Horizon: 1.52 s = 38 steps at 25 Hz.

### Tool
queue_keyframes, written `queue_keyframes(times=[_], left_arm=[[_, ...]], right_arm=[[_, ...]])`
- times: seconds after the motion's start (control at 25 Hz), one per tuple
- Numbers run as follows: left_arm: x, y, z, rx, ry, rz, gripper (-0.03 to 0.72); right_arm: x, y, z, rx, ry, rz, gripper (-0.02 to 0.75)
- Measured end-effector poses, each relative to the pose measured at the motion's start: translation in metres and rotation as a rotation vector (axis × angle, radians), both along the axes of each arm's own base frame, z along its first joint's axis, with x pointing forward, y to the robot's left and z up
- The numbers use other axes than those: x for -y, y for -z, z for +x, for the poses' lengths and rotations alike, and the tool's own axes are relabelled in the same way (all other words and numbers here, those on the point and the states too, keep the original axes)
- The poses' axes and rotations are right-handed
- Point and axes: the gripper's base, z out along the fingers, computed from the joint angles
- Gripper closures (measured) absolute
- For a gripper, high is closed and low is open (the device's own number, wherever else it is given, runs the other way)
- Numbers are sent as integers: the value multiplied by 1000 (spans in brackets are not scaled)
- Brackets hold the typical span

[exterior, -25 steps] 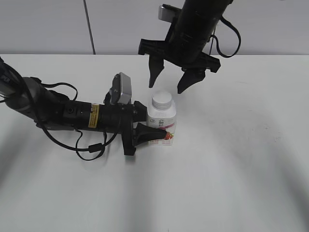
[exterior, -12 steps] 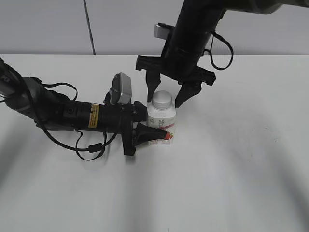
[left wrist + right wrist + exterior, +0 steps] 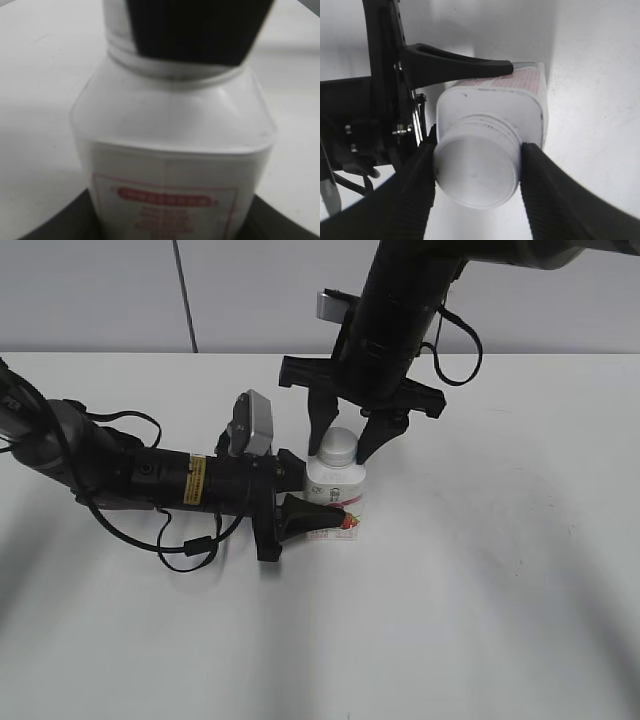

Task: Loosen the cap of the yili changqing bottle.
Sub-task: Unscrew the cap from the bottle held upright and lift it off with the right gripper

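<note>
From the exterior view, the yili changqing bottle (image 3: 336,492) stands upright on the white table (image 3: 480,580), about in the middle from left to right and nearer the far edge than the near one. The left gripper (image 3: 312,502) reaches in low from the left edge and clamps the bottle's body; one dark finger (image 3: 312,515) lies across the red-pink label on the near face, the other is behind the bottle. The right gripper (image 3: 345,448) hangs straight down from above the far edge, its two fingers set on either side of the cap (image 3: 337,447), left and right of it. The jaws stand at about the cap's width.

In the left wrist view, the bottle (image 3: 172,150) fills the picture, blurred, its shoulders and a red-framed label panel facing the camera. A dark shape covers the neck at the top. The gripper's own fingers show only as dark corners at the bottom, tight against the bottle's sides.

In the right wrist view, looking down, the cap (image 3: 477,165) sits between the right gripper's two fingers (image 3: 415,195), both touching its ribbed side. Below it the squarish shoulders (image 3: 530,107) show, and the left gripper's finger (image 3: 455,62) presses along the labelled face.
</note>
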Motion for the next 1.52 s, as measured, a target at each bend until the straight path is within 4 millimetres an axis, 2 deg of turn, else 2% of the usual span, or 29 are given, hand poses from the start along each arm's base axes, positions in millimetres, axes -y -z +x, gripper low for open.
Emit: queue_keyframes(times=[0.28,0.44,0.8,1.24,1.52], left_arm=[[0,0,0,2,1,0,333],[0,0,0,3,1,1,333],[0,0,0,3,3,2,333],[0,0,-1,9,11,3,333],[0,0,-1,12,12,3,334]], right_arm=[[0,0,-1,4,-34,-3,325],[0,0,-1,34,-141,-3,328],[2,0,-3,211,-752,6,330],[4,0,-2,365,-1214,6,334],[5,1,-1,423,-1405,-9,339]])
